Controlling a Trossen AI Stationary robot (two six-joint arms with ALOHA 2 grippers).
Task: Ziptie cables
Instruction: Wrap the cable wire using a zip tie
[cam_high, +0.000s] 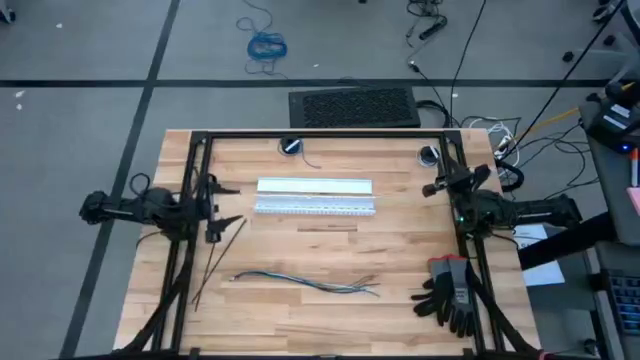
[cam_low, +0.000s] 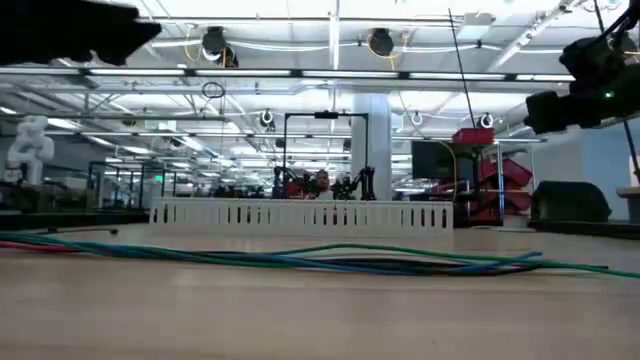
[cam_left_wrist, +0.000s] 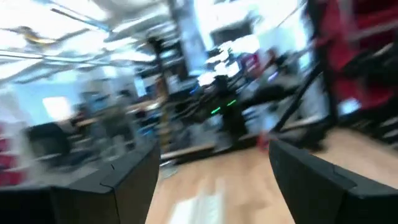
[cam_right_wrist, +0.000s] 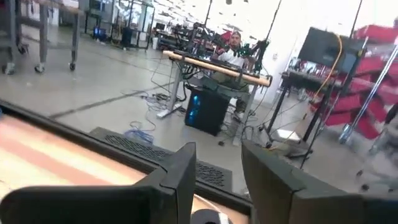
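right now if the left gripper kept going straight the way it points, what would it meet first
Probably the white slotted plastic duct. In the high view the left gripper, fingers open, points right across the wooden table toward the duct's end. It sits raised, so it might pass over; height is unclear.

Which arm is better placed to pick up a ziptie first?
Left, probably. The zipties lie by the table's left side, just below the left claw, which is open. The right claw waits across the table.

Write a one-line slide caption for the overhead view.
Both arms wait at the table's sides, left hand and right hand open, cables and zipties untouched.
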